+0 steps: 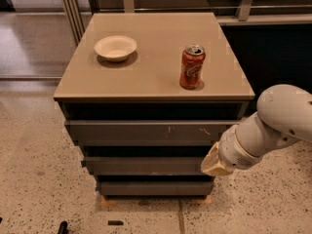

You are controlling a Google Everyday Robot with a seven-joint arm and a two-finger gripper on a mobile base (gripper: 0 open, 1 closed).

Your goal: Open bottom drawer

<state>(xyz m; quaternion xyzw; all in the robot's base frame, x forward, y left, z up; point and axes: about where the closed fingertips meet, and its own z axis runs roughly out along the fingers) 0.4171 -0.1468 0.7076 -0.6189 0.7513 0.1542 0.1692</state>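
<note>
The bottom drawer formed the lowest front of the cabinet and was pushed in. The gripper was at the cabinet's front right edge, level with the middle drawer. It was closed, with nothing to be seen in it.

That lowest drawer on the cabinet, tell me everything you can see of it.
The bottom drawer is a long, flat, dark grey strip, lowest and narrowest-looking of the cabinet's three fronts. It shows no handle or marks; its material I cannot tell. It appears pushed in and level, just above the speckled floor, under the middle drawer. Nothing seems to touch it: the gripper hangs beside the middle drawer's right end, above this drawer's right end.
</note>
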